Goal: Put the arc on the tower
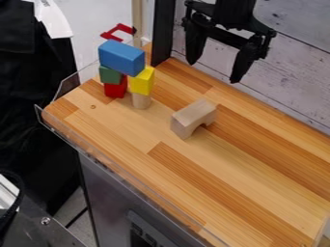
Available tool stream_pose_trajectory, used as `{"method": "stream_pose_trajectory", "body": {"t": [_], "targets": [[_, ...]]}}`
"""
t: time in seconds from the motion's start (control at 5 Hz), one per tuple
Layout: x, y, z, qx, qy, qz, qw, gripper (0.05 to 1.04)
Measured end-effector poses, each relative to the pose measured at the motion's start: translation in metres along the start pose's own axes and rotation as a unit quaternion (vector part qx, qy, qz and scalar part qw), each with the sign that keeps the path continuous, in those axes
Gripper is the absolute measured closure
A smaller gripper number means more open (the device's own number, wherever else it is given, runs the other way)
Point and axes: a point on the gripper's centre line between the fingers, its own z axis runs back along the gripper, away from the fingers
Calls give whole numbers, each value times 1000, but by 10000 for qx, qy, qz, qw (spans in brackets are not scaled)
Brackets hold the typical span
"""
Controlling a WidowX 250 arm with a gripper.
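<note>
The end effector (214, 72) hangs at the top of the camera view, in front of the wall (290, 91), its two fingers spread wide and pointing down. It has hold of nothing; there is only air between the fingertips.

The arc (193, 115) is of plain wood and sits on the surface (206, 188), apart from the tower (126, 67), to its lower right in the view. It stands on its two feet like a small bridge, its curved opening facing down. The end effector is above and apart from it.

The tower stands near the upper left corner of the surface. One side has a red block (115, 90) below and a green block (109, 75) on it; the other has a plain wood cylinder (141, 100) below and a yellow block (142, 81) on it. A blue block (121, 57) lies flat across the top, bridging the green and yellow ones.

A clear rail (116, 166) runs along the near left edge of the surface. Behind the tower are a black post (163, 29) and a red thing (113, 34). Black cloth (29, 91) hangs at the far left.
</note>
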Motion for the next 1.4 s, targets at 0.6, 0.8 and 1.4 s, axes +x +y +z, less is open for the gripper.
{"method": "stream_pose_trajectory", "body": {"t": [0.6, 0.8, 1.4], "targets": [[-13, 3, -44, 23, 611, -405, 9973, 83], [-12, 1, -51, -45, 627, -557, 9965, 83], [2, 21, -70, -150, 607, -568, 9964, 83]]}}
